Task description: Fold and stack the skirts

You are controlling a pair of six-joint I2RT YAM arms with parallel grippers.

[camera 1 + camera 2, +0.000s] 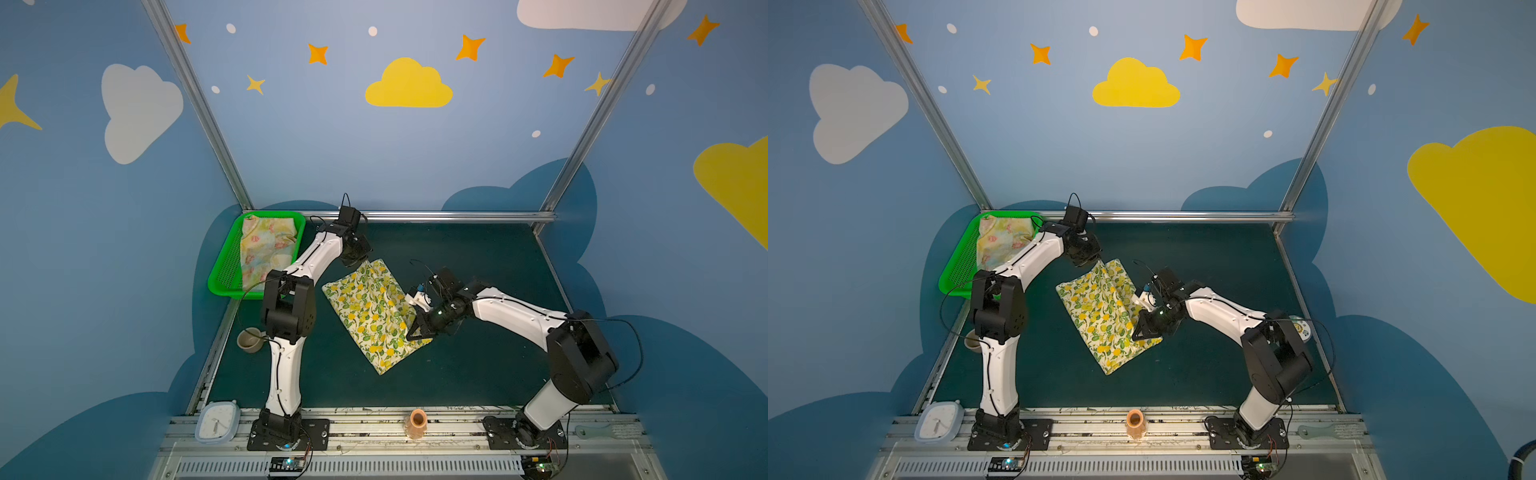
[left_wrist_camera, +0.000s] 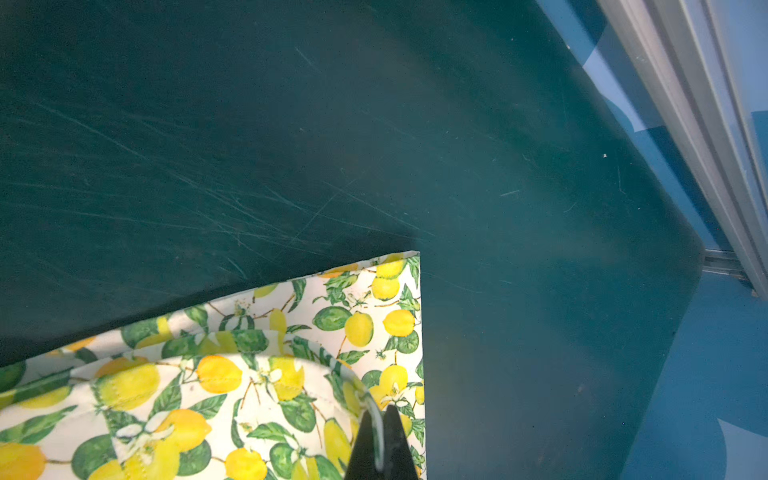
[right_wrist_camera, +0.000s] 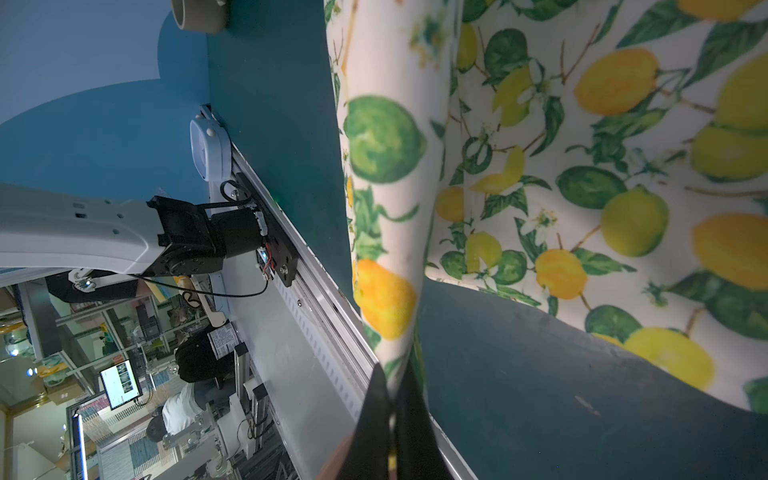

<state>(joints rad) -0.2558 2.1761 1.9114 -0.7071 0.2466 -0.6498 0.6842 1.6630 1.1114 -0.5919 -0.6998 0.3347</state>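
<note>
So the lemon skirt lies diagonally on the mat, long axis running between the two arms, left gripper clamped shut on its far end and right gripper clamped on its right-hand corner, while the floral skirt sits in the green basket.

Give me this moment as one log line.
left gripper: shut on lemon skirt | right gripper: shut on lemon skirt | flowered skirt: in green basket | stage: folding lemon skirt, nothing stacked
</note>
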